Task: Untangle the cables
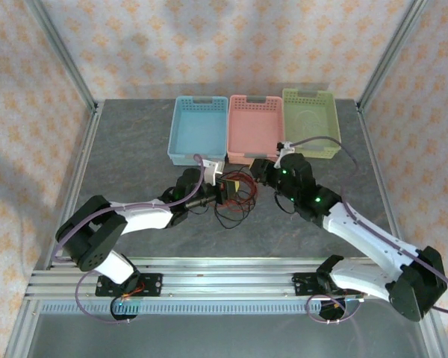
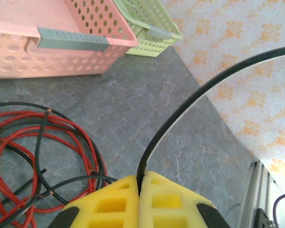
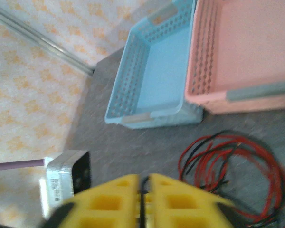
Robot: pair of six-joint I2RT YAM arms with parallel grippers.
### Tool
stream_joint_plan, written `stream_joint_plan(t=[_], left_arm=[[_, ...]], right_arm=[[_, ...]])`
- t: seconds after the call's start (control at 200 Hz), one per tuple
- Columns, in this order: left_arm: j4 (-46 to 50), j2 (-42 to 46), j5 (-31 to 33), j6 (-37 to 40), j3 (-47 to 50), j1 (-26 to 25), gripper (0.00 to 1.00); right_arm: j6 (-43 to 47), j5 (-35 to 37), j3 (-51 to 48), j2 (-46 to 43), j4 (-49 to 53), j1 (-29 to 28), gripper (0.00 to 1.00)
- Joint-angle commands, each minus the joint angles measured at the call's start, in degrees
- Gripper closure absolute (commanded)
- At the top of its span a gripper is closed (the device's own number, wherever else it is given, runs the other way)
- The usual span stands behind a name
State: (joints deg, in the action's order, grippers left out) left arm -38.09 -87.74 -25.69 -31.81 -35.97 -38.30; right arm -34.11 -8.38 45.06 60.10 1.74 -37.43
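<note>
The left hand (image 2: 140, 183) clamps a black cable (image 2: 180, 107) arching up from it; red and black cables (image 2: 23, 118) loop tangled on the tabletop (image 2: 171, 128) beside the pink basket (image 2: 19, 52); whether the right hand (image 3: 145, 185) grips its dark strand (image 3: 143, 199), I cannot tell

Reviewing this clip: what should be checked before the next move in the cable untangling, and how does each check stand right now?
1. Left gripper shut on a black cable: ok, the strand comes out from between its pads.
2. Right gripper grip: cannot tell; a dark strand sits in the narrow gap between its pads.
3. Red cable separated from the black strands: not ok, they cross each other.
4. Loose loops lying on the table, outside the pink basket: ok.
5. Held black cable free of the other loops: cannot tell.
</note>
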Motion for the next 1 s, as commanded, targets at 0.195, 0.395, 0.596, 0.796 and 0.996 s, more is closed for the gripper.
stream_joint_plan(t=[0.195,0.395,0.596,0.796,0.996], left_arm=[[6.4,6.2,6.6,1.4,-4.2,1.4,1.00],[9.8,9.3,7.5,1.5,-6.6,3.4,1.00],[11.8,10.7,7.6,1.9,-8.6,4.3,1.00],[11.8,11.0,8.4,1.7,-9.3,4.5,1.00],[10.7,11.1,8.5,0.8,-9.9,4.5,1.00]], right_arm=[[4.4,20.6,-6.6,-7.7,3.3,0.1,0.51],[6.6,8.9,-13.8,-6.6,-5.2,0.0,0.51],[9.4,-1.0,-15.6,-1.5,-12.3,-4.6,0.45],[9.5,-3.4,-13.6,4.8,-15.4,-8.6,0.40],[7.2,1.3,-9.5,12.3,-11.8,-9.6,0.41]])
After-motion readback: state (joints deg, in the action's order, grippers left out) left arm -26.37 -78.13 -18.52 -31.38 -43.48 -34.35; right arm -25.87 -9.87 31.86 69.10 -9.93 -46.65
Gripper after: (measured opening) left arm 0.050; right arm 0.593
